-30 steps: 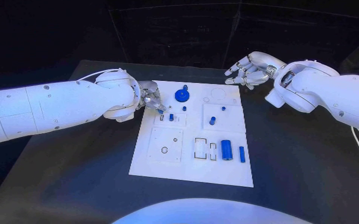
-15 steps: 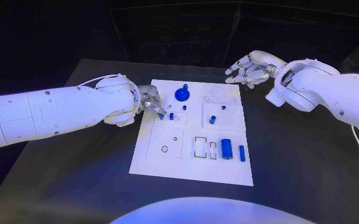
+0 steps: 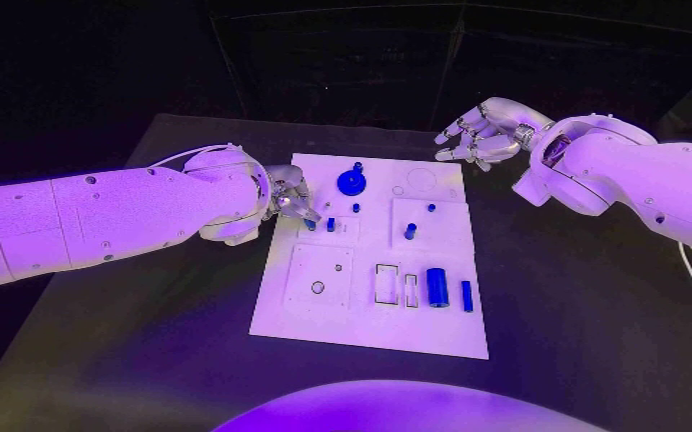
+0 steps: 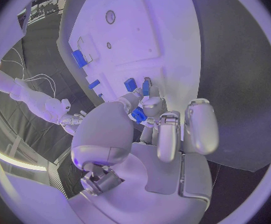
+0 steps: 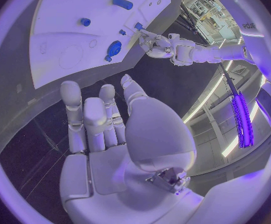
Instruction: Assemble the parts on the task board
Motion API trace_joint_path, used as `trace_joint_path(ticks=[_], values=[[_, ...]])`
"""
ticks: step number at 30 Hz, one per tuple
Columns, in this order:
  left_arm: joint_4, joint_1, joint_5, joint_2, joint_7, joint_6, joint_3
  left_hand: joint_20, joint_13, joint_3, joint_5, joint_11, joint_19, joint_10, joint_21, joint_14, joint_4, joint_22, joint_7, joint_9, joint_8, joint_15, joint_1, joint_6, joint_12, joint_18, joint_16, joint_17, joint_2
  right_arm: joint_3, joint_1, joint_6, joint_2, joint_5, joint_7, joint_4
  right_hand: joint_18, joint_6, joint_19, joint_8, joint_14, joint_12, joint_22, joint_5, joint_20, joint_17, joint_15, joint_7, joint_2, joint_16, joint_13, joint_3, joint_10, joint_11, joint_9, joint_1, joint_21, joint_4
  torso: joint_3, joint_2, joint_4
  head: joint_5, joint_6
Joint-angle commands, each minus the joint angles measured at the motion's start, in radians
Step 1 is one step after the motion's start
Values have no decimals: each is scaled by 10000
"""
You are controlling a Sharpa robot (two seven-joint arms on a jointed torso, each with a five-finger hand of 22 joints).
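The left hand (image 3: 289, 197) sits at the far-left edge of the task board (image 3: 303, 322), fingertips pinching a small blue part (image 4: 138, 115) just above a socket. Two more small pegs (image 3: 330, 224) stand just beside its fingers. Further right, the blue disc (image 3: 351, 183) sits seated, then a peg block (image 3: 410, 232) mid-board. The larger cylinder (image 3: 436, 287) and thin bar (image 3: 466, 295) lie nearer the robot, apparently not placed — their outlined slots alongside stand vacant. The right hand (image 3: 483, 137) hovers off the board's far-right corner, fingers loosely apart, holding nothing. Judgement: assembly roughly half complete.
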Motion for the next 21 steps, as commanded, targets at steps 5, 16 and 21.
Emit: trace_joint_path(ticks=[5, 16, 21], values=[[22, -1, -51, -42, -62, 145, 4, -32, -1, 288, 33, 12, 57, 71, 60, 1054, -374, 14, -57, 11, 35, -58, 82, 10, 31, -81, 33, 2635, -1, 7, 19, 64, -13, 3, 46, 14, 161, -1, -103, 45, -43, -59, -27, 49, 0, -12, 12, 3, 98, -51, -18, -68, -63, -14, -2, 18, -57, 3, -4, 8, 0, 8, 6], [24, -3, -51, -25, -48, 204, 4, -36, -9, 273, 33, 9, 59, 71, 62, 1054, -376, 18, -60, 19, 54, -62, 65, 25, 26, -82, 33, 2635, -31, 7, 19, 71, -3, 3, 54, 16, 161, -1, -103, 45, -43, -59, -27, 49, 0, -12, 12, 3, 98, -51, -18, -68, -63, -14, -2, 18, -57, 3, -2, 12, -11, 3, -23], [-27, -12, -41, 19, -43, 151, 4, -40, -8, 251, 33, 7, 57, 76, 57, 1054, -363, 12, -62, 25, 72, -64, 33, 40, 29, -80, 33, 2635, -52, 7, 19, 67, -3, 3, 56, 21, 161, -1, -103, 45, -43, -59, -27, 49, 0, -12, 12, 3, 98, -51, -18, -68, -63, -14, -2, 18, -57, 3, 0, 20, -14, -11, -23]])
